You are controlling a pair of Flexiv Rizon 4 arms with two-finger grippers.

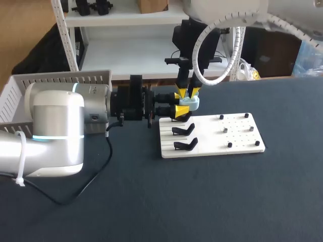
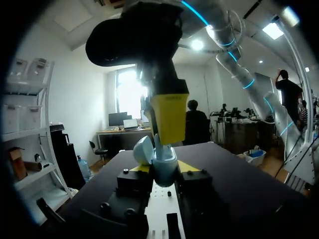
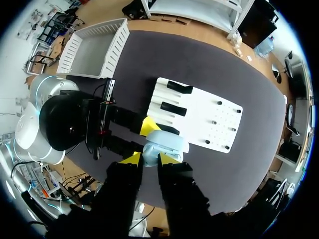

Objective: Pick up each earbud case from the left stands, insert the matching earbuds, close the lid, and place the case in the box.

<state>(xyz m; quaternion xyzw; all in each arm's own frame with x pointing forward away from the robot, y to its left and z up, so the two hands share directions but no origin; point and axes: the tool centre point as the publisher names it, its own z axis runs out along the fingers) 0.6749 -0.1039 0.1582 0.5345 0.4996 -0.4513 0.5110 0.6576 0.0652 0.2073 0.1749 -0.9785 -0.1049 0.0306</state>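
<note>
The pale blue, rounded plastic earbud case [image 1: 192, 104] is held in the air just above the far-left corner of the flat white board [image 1: 237, 141]. It is clear of the black curved stands [image 1: 182, 131] lined up along the board's left side.

The left pincer [image 2: 165, 169] reaches in level from the left. Its yellow tips stand a case-width apart and press on the case's lower body from two sides. In the left wrist view the case's lid [image 2: 142, 149] is swung open and tilted to one side.

The right pincer [image 3: 148, 158] comes down from above with its tips set narrowly apart. A bit of pale blue fills the gap between them, so it appears to be setting an earbud into the open case, though the contact is partly hidden. The case lies just ahead of those tips.

The board rests on the dark counter [image 1: 227, 201]. The white slatted plastic box [image 1: 60, 79] stands at the counter's far left, well apart from the case.
</note>
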